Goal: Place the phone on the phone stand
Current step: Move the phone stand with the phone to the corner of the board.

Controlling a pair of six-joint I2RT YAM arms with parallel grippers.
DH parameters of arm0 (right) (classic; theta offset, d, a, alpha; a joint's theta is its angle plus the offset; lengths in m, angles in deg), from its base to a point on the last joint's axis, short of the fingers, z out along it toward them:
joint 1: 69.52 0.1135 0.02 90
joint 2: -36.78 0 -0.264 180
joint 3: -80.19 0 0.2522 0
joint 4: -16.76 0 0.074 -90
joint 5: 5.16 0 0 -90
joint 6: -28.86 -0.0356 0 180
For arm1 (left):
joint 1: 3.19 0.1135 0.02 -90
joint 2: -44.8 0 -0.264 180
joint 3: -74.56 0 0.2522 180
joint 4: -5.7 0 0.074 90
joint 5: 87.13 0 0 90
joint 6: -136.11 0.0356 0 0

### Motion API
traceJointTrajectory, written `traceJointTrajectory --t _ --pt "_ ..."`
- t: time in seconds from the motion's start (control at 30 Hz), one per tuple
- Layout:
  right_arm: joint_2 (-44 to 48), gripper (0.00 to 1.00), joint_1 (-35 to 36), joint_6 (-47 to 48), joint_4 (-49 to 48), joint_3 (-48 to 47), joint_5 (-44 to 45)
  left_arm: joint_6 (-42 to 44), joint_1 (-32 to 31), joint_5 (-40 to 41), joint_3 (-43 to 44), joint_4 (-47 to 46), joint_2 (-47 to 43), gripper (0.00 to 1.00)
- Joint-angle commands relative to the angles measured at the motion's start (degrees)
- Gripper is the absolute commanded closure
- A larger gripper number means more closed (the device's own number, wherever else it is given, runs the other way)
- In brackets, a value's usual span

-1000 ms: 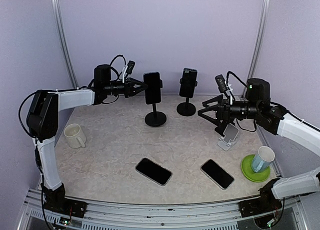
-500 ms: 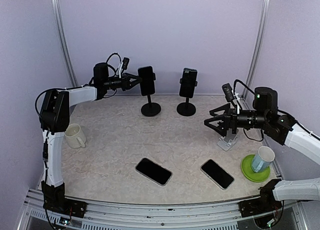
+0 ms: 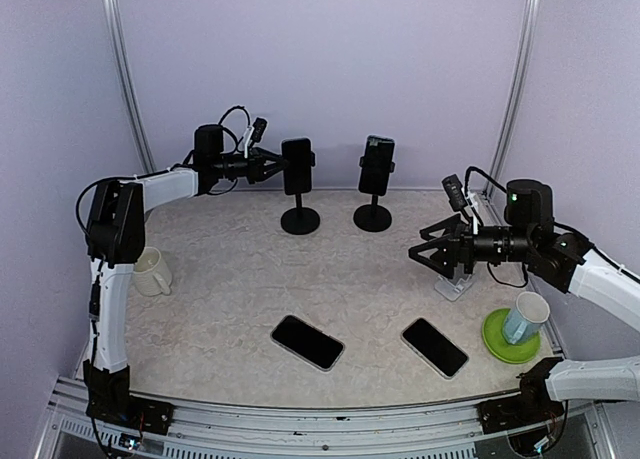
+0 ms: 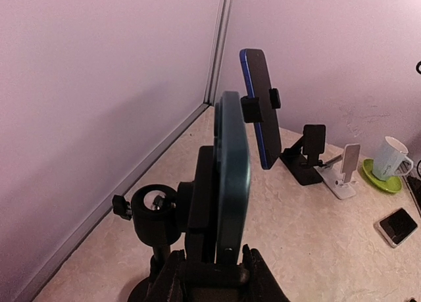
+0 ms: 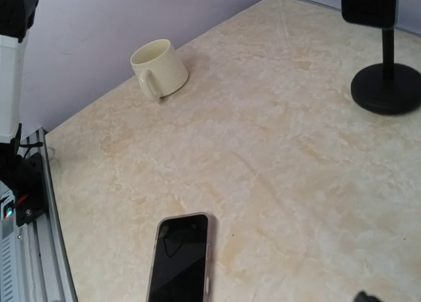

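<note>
Lilac walls back the marbled table [image 3: 220, 279]. At the far left, the left gripper [image 4: 213, 269] is pinched on the near edge of the phone [image 4: 231, 170], which sits upright in the stand [image 3: 300, 220]. I'd release gently and back straight off, so nothing tips. The left arm reaches far out, level; the right gripper [image 3: 428, 251] hangs spread and empty.

A robotics lab bench is pictured: a marble-patterned tabletop [image 3: 230, 279] walled by lilac panels [image 3: 320, 59], with an aluminium rail [image 3: 300, 414] at 6 o'clock.
</note>
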Motion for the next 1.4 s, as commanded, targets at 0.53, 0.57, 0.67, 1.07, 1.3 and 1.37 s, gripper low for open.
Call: traceJointTrajectory --t 0.53,0.57,0.67,1.07,1.3,1.37 --pt "-0.17 0.05 -0.15 1.28 -0.61 0.70 -1.39 3.53 -0.95 -0.48 -1.33 -5.98 -3.14 0.52" --pt "-0.23 0.05 -0.15 1.32 -0.71 0.76 -1.46 3.34 -1.03 -0.48 -1.92 -6.49 -3.52 0.50" --pt "-0.19 0.05 -0.15 1.21 -1.01 0.99 -1.60 2.55 -1.04 -0.43 -4.08 -8.32 -4.74 0.40" --pt "-0.49 0.03 -0.16 1.14 -0.72 0.44 3.95 -4.47 -1.04 8.22 -19.18 -18.80 -14.58 0.01" --pt "-2.84 0.01 -0.62 1.05 -0.47 -1.59 12.64 -7.26 -1.67 13.89 -32.76 -22.83 -24.18 0.01" --pt "-3.70 0.01 -0.87 1.04 -0.89 -2.20 14.25 -8.21 -2.09 15.35 -36.67 -23.93 -27.35 0.01"
